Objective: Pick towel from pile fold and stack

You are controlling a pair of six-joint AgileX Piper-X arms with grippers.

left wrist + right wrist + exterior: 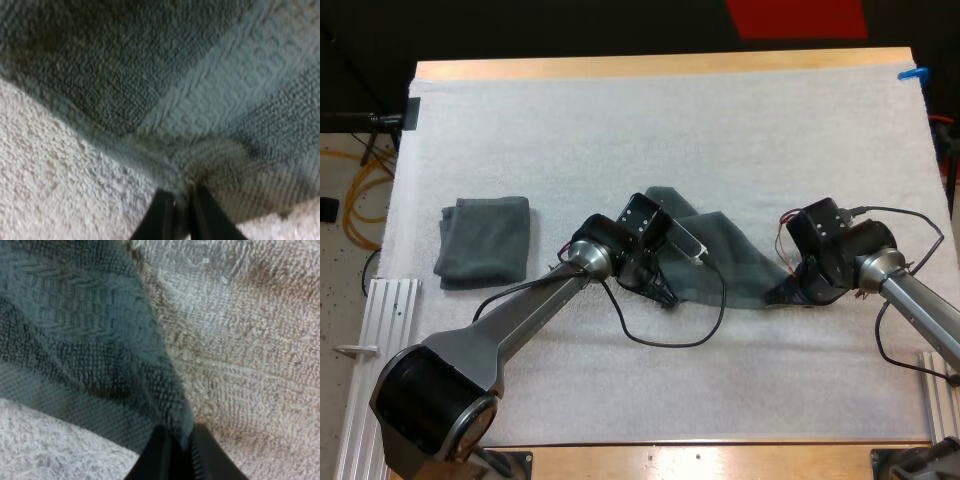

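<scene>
left gripper (182, 199): black fingers nearly together, pinched on a corner of the towel (732, 256), woven band of the cloth running up from the tips. low, at the mat (620, 120).
right gripper (180, 437): fingers clamped on the towel's edge at its other end, cloth draped away to one side, bare mat on the other.
towel: dark grey-green, lies mid-mat between the two grippers, partly spread, with a rumpled flap at its far side. not flat, not folded.
folded towel (485, 240): well apart to the left on the mat, squared-off, one piece as far as i can tell; no gripper near it.
progress (judgement): one towel looks done and parked as the start of the stack. the second is gripped at both ends, so pick is done; stretch flat, fold, and carry to the stack are left. no other pile visible.
markings: no brand, label or writing readable on towels, mat or wooden table (660, 65).
</scene>
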